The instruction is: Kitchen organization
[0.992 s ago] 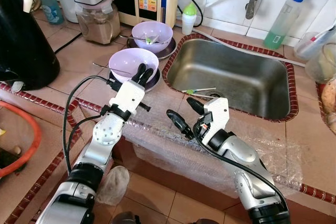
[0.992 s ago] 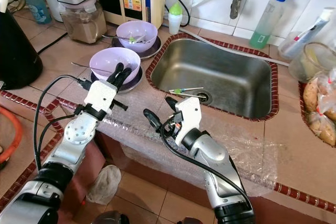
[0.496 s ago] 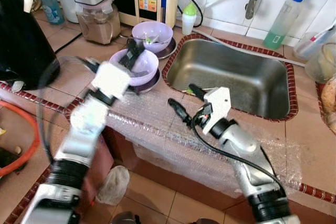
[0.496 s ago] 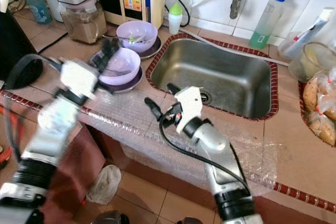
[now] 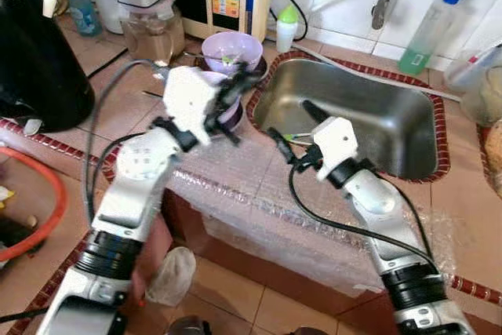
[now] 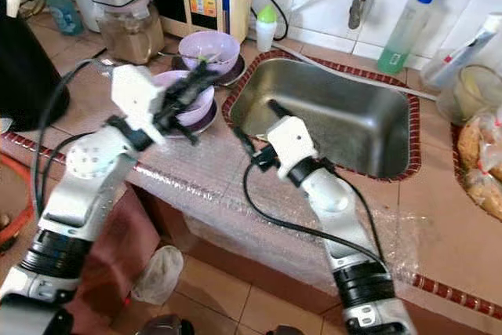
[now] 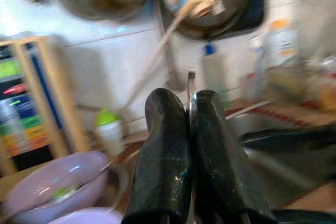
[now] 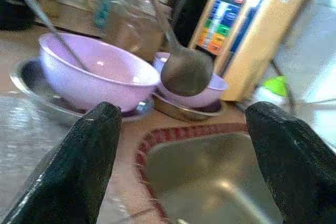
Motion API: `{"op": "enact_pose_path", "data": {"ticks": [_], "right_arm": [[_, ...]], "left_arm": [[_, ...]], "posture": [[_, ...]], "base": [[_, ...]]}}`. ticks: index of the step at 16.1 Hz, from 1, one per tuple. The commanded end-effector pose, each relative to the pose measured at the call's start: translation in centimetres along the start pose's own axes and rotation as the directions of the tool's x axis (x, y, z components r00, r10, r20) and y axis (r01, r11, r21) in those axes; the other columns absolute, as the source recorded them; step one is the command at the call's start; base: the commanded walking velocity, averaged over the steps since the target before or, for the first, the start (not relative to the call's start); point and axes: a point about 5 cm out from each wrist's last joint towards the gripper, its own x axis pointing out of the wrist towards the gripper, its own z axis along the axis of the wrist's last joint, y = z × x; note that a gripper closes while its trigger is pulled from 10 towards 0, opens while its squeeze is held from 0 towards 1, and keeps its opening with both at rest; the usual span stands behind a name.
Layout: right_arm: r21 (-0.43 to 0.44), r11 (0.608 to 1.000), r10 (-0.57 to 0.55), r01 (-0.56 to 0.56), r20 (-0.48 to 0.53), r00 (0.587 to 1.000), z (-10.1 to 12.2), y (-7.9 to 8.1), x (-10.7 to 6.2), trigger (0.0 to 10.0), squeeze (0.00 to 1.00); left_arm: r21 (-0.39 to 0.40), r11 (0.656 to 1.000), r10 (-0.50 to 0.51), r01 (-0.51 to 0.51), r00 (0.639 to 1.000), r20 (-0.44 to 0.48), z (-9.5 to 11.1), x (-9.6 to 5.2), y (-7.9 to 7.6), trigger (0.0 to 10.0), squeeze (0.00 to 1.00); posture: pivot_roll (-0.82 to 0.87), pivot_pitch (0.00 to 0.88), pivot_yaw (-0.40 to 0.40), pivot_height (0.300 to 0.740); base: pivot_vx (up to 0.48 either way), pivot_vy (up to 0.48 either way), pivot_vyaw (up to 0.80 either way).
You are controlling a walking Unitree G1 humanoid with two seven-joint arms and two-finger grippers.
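Black fingers of the left claw (image 5: 235, 90) press together on a thin metal spoon handle (image 7: 191, 94), seen edge-on in the left wrist view; the claw sits just left of centre in the upper half of the left eye view, above the near lilac plastic bowl (image 5: 225, 93) on its dark saucer. From the right wrist view a metal spoon with a rounded bowl (image 8: 185, 70) hangs in the air over the two lilac bowls. The right claw (image 5: 292, 129) has its fingers (image 8: 89, 150) spread wide apart, holding nothing, at the middle of the frame over the near left corner of the stainless steel sink (image 5: 369, 115). A second lilac bowl (image 5: 232, 47) stands behind the first, toward the top centre. Clear bubble wrap (image 5: 259, 202) covers the front edge of the tan tiled surface (image 5: 125, 92). A blender with brown contents (image 5: 147, 5) stands at upper left, beside a black kettle (image 5: 35, 52) at far left. A green dish-soap bottle (image 5: 430, 29) stands at upper right behind the sink.
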Motion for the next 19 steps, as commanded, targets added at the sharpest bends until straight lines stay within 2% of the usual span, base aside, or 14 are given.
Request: {"op": "enact_pose_path", "data": {"ticks": [1, 4, 5, 6, 8, 11, 14, 19], "right_arm": [[-0.044, 0.998, -0.036, 0.036, 0.019, 0.999, 0.3, -0.7, 0.2, 10.0, 0.00], [-0.068, 0.996, -0.061, 0.063, 0.032, 0.998, 0.2, -0.7, 0.4, 10.0, 0.00], [-0.066, 0.995, -0.069, 0.071, 0.038, 0.997, 0.1, -0.7, 0.5, 4.2, 0.00], [-0.056, 0.996, -0.070, 0.073, 0.046, 0.996, 0.1, -0.7, 0.6, 0.0, 0.00], [-0.031, 0.997, -0.074, 0.075, 0.049, 0.996, 0.1, -1.0, 0.6, 0.0, 0.00], [0.005, 0.998, -0.057, 0.057, 0.065, 0.996, 0.3, -1.3, 0.7, 0.0, 0.00], [0.036, 0.999, -0.042, 0.041, 0.034, 0.999, -0.2, -1.7, 0.6, 0.0, 0.00], [0.093, 0.989, 0.115, -0.119, 0.044, 0.992, 0.1, -0.7, 0.8, 0.0, 0.00]], "left_arm": [[-0.042, 0.995, -0.089, 0.090, 0.996, 0.008, 0.8, 0.7, -1.2, 0.0, 0.00], [-0.154, 0.968, -0.204, 0.197, 0.978, -0.037, 0.2, 0.6, -3.1, 0.0, 0.00], [-0.174, 0.963, -0.214, 0.204, 0.976, -0.042, -0.1, 0.7, -3.6, 0.0, 0.00], [-0.184, 0.962, -0.214, 0.202, 0.976, -0.049, -0.2, 0.6, -3.8, 0.0, 0.00], [-0.198, 0.961, -0.209, 0.191, 0.975, -0.073, -0.7, 0.6, -3.8, 0.0, 0.00], [-0.161, 0.970, -0.199, 0.180, 0.974, -0.109, -1.3, 0.3, -3.6, 0.0, 0.00], [-0.134, 0.976, -0.191, 0.174, 0.973, -0.127, -1.6, 0.2, -3.4, 0.0, 0.00], [-0.067, 0.983, -0.178, 0.169, 0.972, -0.157, -2.1, -0.1, -3.2, 0.0, 0.00]], "posture": [[-0.03, 0.000, -0.005, 0.740], [-0.03, 0.000, 0.002, 0.740], [-0.03, 0.000, 0.002, 0.740], [-0.03, 0.001, 0.002, 0.740], [-0.03, 0.004, 0.001, 0.740], [-0.04, 0.002, -0.001, 0.740], [-0.04, 0.000, -0.005, 0.740], [-0.04, 0.000, -0.010, 0.740]], "base": [[0.000, 0.000, 0.00], [0.000, 0.000, 0.00], [0.000, 0.000, 0.00], [0.000, 0.000, 0.00], [0.000, 0.000, 0.00], [0.000, 0.000, 0.00], [0.000, 0.000, 0.00], [0.000, 0.000, 0.00]]}}
